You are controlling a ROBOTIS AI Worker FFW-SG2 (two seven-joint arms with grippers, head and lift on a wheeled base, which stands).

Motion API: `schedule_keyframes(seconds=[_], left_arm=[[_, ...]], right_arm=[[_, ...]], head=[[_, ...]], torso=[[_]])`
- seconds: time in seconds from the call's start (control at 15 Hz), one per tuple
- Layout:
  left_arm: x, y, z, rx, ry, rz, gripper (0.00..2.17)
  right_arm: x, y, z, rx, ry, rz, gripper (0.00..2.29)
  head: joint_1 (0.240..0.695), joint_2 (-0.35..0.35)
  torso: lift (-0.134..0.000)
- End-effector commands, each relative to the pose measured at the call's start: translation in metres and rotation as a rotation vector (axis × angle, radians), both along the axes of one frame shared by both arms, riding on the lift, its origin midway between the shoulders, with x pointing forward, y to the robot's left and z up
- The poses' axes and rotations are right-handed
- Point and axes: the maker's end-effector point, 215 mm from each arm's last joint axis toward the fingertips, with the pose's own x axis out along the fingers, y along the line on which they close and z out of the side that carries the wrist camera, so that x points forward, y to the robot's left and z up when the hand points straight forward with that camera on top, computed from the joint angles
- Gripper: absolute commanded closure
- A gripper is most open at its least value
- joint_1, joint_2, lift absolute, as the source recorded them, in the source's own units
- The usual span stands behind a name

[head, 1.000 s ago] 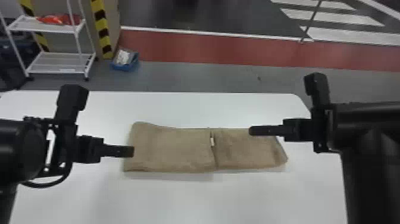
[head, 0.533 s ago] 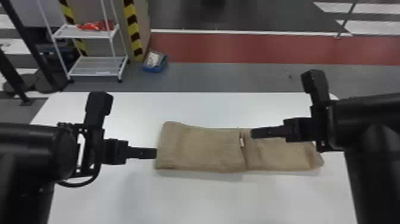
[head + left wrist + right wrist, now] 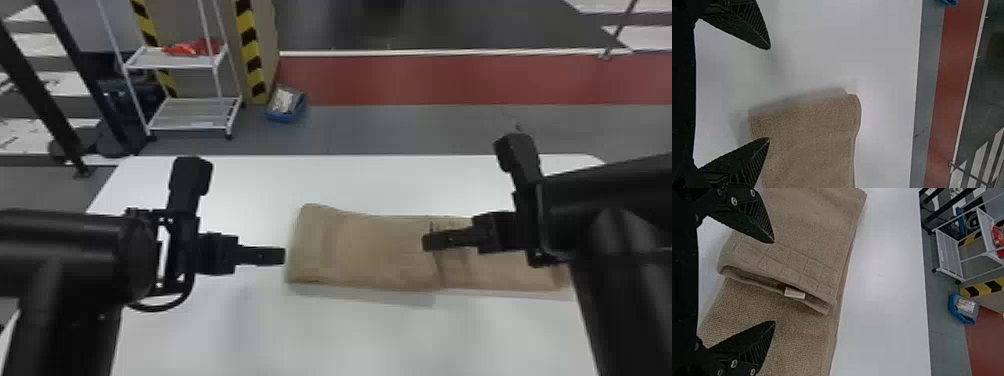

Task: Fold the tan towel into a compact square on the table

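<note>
Floor: grey (image 3: pixel 400 127), crossed by a red band (image 3: pixel 450 80), extends beyond the far edge of the table. Table (image 3: pixel 325 340): white, flat-topped, it spreads beneath both arms. Arms: the left arm (image 3: pixel 75 250) and the right arm (image 3: pixel 625 200), both black, stand above opposite sides of the tabletop. Tan towel (image 3: pixel 370 250): folded into a long strip, it lies flat on the table, running left to right, its right part partly covered by the right arm in the head view. The left portion carries an upper layer, which ends in a hem with a band of woven squares over the lower layer, as the right wrist view shows. Cart (image 3: pixel 170 62): white, two-shelved, it stands on the floor beyond the table's far left. Left gripper (image 3: pixel 281 256): open and empty, it is near the towel's left end; in the left wrist view, one finger overlaps the towel's edge and the other is seen against bare table. Right gripper (image 3: pixel 428 241): open and empty, its fingers lie on either side of the hem in the right wrist view. Blue bin (image 3: pixel 281 118): on the floor, near the cart. Red item (image 3: pixel 182 49): on the cart's upper shelf. White label (image 3: pixel 794 293): at the towel's hem.
</note>
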Motion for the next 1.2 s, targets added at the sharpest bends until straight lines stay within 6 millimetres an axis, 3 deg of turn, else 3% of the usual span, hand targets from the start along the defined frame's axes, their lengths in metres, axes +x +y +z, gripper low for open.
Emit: schedule_keyframes(seconds=[0.0, 0.67, 0.8, 1.13], left_arm=[[0.000, 0.002, 0.000, 0.001, -0.001, 0.001, 0.07], [-0.002, 0.004, -0.004, 0.001, 0.004, 0.005, 0.07], [-0.002, 0.004, -0.004, 0.001, 0.003, 0.005, 0.07], [-0.001, 0.005, -0.004, 0.003, 0.001, 0.005, 0.07]], right_arm=[[-0.002, 0.003, -0.011, -0.009, 0.036, 0.000, 0.17], [-0.007, 0.010, -0.029, -0.035, 0.086, 0.009, 0.23], [-0.007, 0.009, -0.032, -0.040, 0.095, 0.009, 0.38], [-0.004, 0.010, -0.030, -0.040, 0.089, 0.004, 0.41]], head=[[0.695, 0.060], [0.695, 0.073], [0.695, 0.075], [0.695, 0.077]], torso=[[-0.124], [-0.124], [-0.124], [-0.124]])
